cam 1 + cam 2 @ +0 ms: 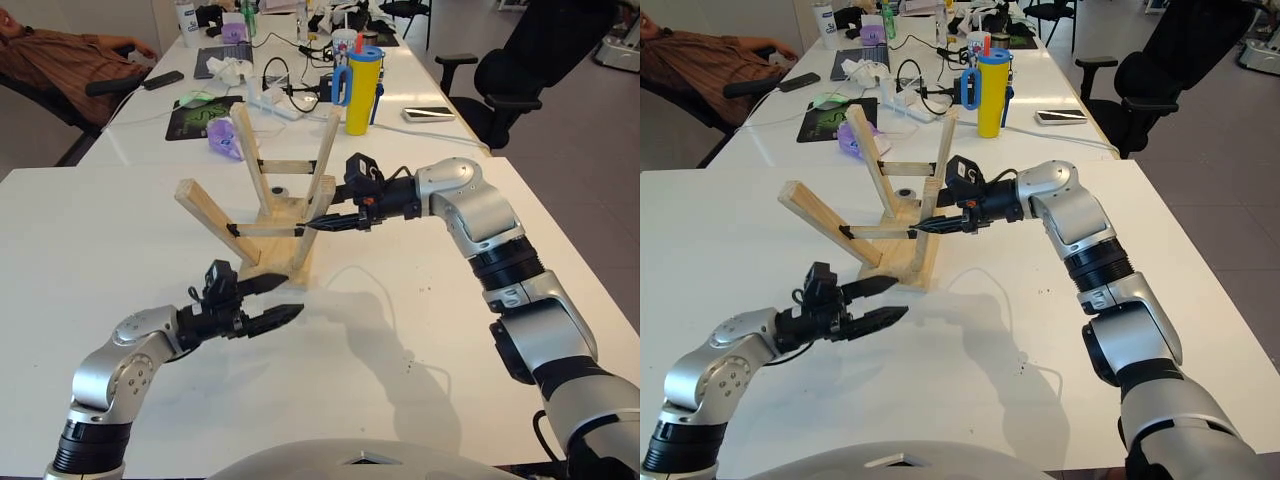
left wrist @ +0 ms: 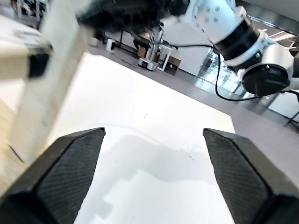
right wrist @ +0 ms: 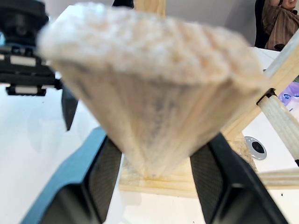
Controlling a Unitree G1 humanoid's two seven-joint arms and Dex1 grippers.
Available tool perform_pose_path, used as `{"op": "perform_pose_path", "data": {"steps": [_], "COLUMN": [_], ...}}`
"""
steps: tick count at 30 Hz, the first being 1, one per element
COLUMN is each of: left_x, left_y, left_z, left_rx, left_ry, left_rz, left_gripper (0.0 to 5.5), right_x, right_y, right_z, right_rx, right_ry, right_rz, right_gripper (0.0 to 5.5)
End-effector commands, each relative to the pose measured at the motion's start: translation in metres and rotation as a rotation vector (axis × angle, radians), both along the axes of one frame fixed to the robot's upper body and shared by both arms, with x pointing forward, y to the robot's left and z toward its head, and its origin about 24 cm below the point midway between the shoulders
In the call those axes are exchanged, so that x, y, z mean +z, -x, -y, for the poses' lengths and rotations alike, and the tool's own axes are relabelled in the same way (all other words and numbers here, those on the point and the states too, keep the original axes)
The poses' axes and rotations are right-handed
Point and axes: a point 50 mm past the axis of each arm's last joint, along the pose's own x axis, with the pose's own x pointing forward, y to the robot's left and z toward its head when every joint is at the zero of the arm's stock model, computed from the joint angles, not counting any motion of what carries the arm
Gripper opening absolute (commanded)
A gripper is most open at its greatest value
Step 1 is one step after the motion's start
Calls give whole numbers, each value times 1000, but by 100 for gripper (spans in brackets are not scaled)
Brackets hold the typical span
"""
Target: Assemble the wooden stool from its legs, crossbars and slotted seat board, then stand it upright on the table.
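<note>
Right end effector point(image 1: 318, 222) is clamped on one leg point(image 3: 154, 93) of the stool point(image 1: 272, 215), with fingers point(image 3: 105, 175) on either side of the wood in the right wrist view. Left end effector point(image 1: 282, 298) is spread wide with nothing in it, hovering low over the surface point(image 1: 430, 310).

We see the stool assembled but not upright. It rests tipped on its seat board point(image 1: 283, 262) near the middle of the surface, with its legs aimed up and splayed outward. A crossbar point(image 1: 265, 230) spans two of them.

From the left end effector the seat board sits just beyond the fingertips, far and slightly right. The right arm has hold of the stool, so it is the nearer one. We judge the coming flip turns on that: legs must swing down, seat up.

The gripped leg points almost straight at the right wrist camera, so we can't give its long axis well. Hard to tell: exact finger contact, whether the joints are fully seated in the slots, and which leg is held in the eye views.
</note>
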Motion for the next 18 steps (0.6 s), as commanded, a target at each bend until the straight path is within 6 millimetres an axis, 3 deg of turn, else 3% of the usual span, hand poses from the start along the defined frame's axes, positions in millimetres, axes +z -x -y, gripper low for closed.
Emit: {"op": "perform_pose_path", "data": {"steps": [1, 10, 13, 18], "left_x": [-18, -35, -52, -58], "left_y": [-6, -26, -31, -37], "left_z": [-4, -2, -8, -8], "left_rx": [85, 306, 351, 407], "left_ry": [-72, -139, -225, -257], "left_rz": [26, 120, 70, 92], "left_gripper": [393, 393, 393, 393], "right_x": [-28, 1, 6, 6], "right_y": [5, -4, -3, 2], "right_z": [2, 4, 11, 33], "right_rx": [-24, -80, -96, -164], "right_ry": [34, -64, -67, -121], "right_rz": [-90, -13, 11, -21], "right_gripper": [206, 346, 346, 268]}}
